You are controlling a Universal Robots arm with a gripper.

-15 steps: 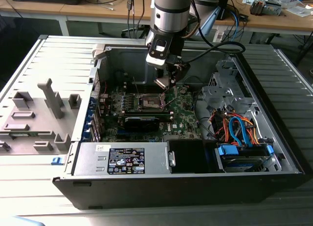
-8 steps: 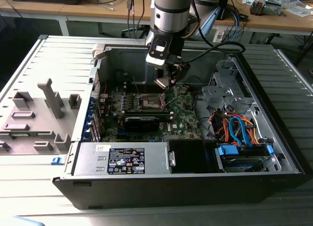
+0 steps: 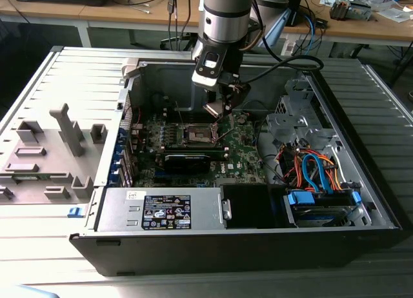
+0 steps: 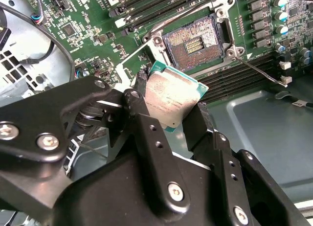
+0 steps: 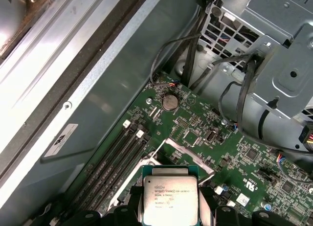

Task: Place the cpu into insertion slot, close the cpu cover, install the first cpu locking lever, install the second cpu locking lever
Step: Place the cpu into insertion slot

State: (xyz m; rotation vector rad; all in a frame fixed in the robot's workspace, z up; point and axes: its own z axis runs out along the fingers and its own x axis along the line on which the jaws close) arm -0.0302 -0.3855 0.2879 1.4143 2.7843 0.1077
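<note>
Placement step in hand: hand (image 4: 170, 107) closed on the cpu (image 4: 171, 100) by opposite edges, chip held tilted above and just beside the uncovered insertion slot (image 4: 195, 42), not yet seated, levelling and squaring judged necessary.

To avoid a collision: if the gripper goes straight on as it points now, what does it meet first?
Probably the open cover beside the slot, touched first by the cpu that the gripper holds; depth is unclear, so it may be the slot itself.
</note>
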